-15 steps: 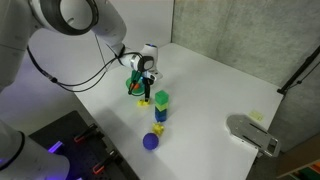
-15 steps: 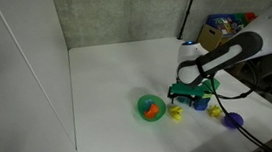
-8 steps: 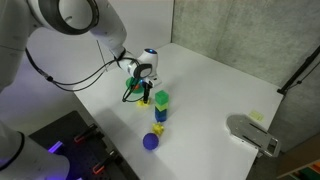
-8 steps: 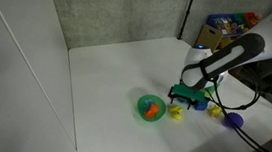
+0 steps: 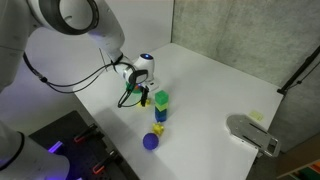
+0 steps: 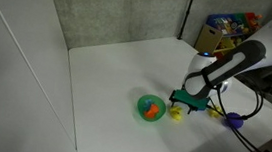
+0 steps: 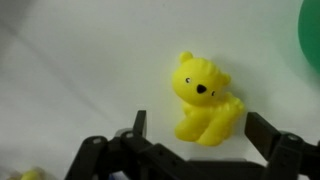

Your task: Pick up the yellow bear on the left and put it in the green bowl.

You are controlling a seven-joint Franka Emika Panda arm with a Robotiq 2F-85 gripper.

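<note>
- Green bowl (image 6: 139, 108) rests on the white surface (image 6: 106, 73), something orange inside
- Yellow bear (image 6: 177, 113) lies on the surface just beside the bowl, outside it
- Fingers (image 7: 138, 125) spread wide either side of the bear, clear of it, holding nothing
- Block stack (image 5: 160, 112) and blue ball (image 6: 234, 121) stand further right

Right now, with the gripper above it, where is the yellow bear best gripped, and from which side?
Likely across the rounded body of the yellow bear, below the head, coming down from above: in the wrist view it faces the camera, and the open gripper has a finger either side.
</note>
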